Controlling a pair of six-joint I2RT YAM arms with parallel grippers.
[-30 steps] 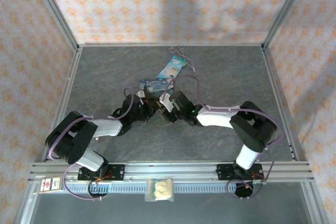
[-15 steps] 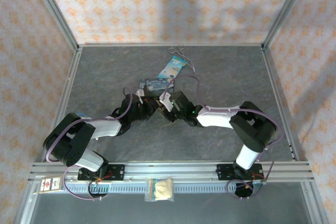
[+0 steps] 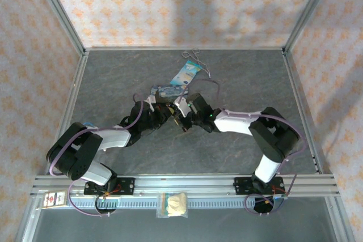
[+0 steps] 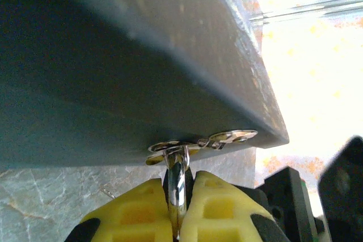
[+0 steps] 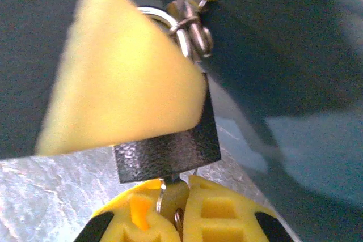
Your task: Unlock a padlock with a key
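**Key at the keyhole, turn yet to come**

Hanging from the bright metal hasp [image 4: 227, 136] of the blue-and-yellow painted rectangular tin [image 3: 164, 90]: the tiny padlock [image 5: 170, 148], dark, blocky, pebble-textured. Pinched narrow in the left gripper [image 4: 177, 202], yellow ribbed pads tight on the thin, polished silvery shackle [image 4: 177, 174]. Nipped in the right gripper [image 5: 173, 211], the thin pale metal key [image 5: 161, 192], tip at the body's underside. Probably inserted, or nearly so. Turning and freeing the shackle left to do.
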